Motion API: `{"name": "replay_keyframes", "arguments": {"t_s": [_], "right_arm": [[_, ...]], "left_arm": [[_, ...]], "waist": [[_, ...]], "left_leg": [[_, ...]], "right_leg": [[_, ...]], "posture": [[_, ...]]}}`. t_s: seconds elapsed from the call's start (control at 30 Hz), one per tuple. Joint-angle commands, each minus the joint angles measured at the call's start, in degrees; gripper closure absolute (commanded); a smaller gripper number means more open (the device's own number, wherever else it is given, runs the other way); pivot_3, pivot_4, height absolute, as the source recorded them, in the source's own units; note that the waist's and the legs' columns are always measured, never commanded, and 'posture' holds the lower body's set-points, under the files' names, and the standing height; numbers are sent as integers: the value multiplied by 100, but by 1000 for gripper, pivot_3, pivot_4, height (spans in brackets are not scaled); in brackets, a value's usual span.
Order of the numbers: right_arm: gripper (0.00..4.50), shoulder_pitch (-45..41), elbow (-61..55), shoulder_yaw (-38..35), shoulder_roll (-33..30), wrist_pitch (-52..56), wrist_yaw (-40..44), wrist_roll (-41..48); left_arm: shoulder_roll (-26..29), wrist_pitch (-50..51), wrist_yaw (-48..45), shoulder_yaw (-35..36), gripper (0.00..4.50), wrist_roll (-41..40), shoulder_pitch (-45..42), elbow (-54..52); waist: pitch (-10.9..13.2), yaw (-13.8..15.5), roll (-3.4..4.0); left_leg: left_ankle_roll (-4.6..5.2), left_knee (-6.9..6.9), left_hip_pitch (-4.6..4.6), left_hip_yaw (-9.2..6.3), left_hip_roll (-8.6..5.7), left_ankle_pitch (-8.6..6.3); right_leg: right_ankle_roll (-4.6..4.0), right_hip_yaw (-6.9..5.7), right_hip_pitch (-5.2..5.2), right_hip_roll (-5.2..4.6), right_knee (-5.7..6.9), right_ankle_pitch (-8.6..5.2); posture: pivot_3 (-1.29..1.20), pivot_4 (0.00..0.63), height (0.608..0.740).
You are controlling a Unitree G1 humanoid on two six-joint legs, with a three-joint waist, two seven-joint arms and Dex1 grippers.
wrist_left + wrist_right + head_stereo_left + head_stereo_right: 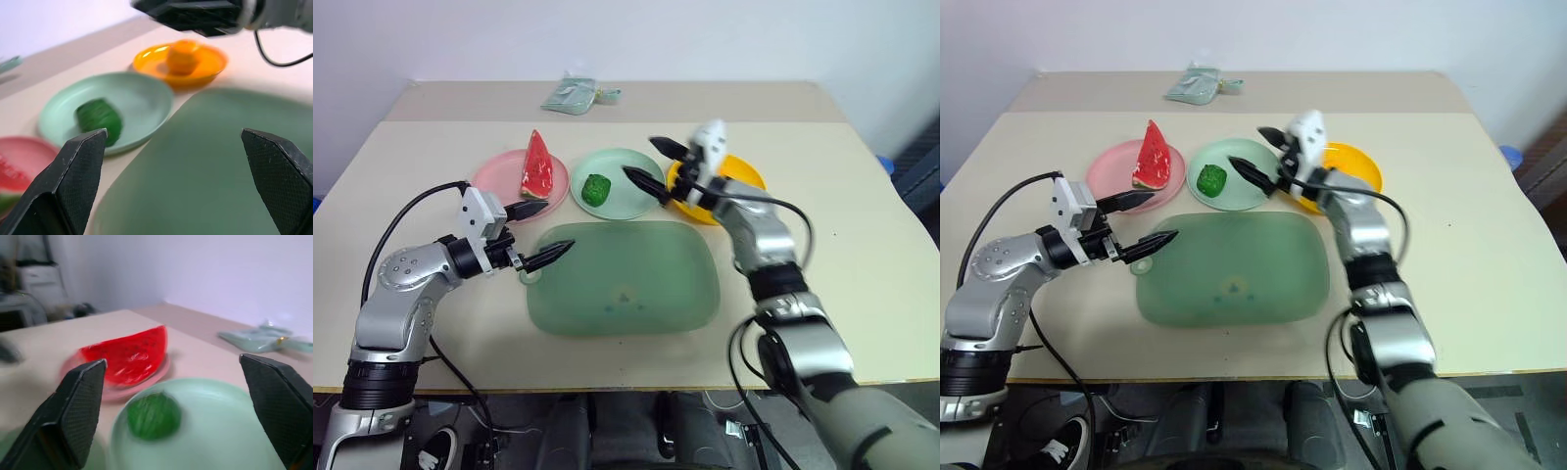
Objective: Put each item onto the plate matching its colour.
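Watermelon wedge [537,166] on pink plate [494,176], green lump [597,188] on mint plate [631,186], orange [182,56] on yellow plate [210,61]. Left gripper [538,235] released at tray's [626,284] nine o'clock edge; right gripper [656,168] released, empty, above mint plate's three o'clock rim.

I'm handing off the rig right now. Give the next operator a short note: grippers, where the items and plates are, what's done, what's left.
Left gripper: open, empty, over the far left corner of the translucent green tray.
Right gripper: open, empty, raised between the mint plate and the yellow plate.
Watermelon wedge is on the pink plate, green lump on the mint plate, orange on the yellow plate.
Done: all three items sit on matching plates.
Left: nothing to sort; just pull the arms back.
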Motion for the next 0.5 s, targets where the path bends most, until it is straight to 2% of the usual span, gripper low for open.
{"name": "replay_keyframes", "arguments": {"t_s": [0.03, 0.13, 0.2, 0.37, 0.5], "right_arm": [[53, 575, -1596, -222, -471, 543, 505, 725], [53, 1280, -2292, -340, -1006, 882, 844, 1032], [53, 1742, -2657, -292, -1401, 814, 1060, 904], [53, 2503, -3198, -333, -2153, 1358, 1475, 1202], [53, 2743, -3265, -432, -2301, 976, 1419, 987]], "left_arm": [[158, -205, -460, 246, 0, -270, -102, 75], [213, -200, -820, 265, 0, -434, -106, 149], [193, -194, -1015, 268, 0, -543, -84, 214], [200, -149, -1210, 198, 0, -555, -110, 324], [163, -130, -1394, 79, 0, -546, -205, 377]], "waist": [[1, -35, 1], [0, -79, 3], [-1, -53, 3], [-1, -29, 2], [-2, -26, 0]], "left_leg": [[0, 0, 2, 0, 0, 0], [0, -2, 11, 0, 5, 0], [0, -4, 11, 0, 5, 0], [1, 2, 8, 1, 3, 0], [0, 4, 9, -1, 3, 0]], "right_leg": [[0, 0, -1, 1, 3, 0], [-2, 2, -1, 9, 7, 0], [-3, 1, 0, 10, 5, -1], [-2, 1, 1, 7, 2, -1], [-2, 1, 6, 7, 1, -1]], "posture": [[0, 150, 740], [0, 150, 740], [0, 150, 740], [0, 150, 740], [0, 150, 740]]}}
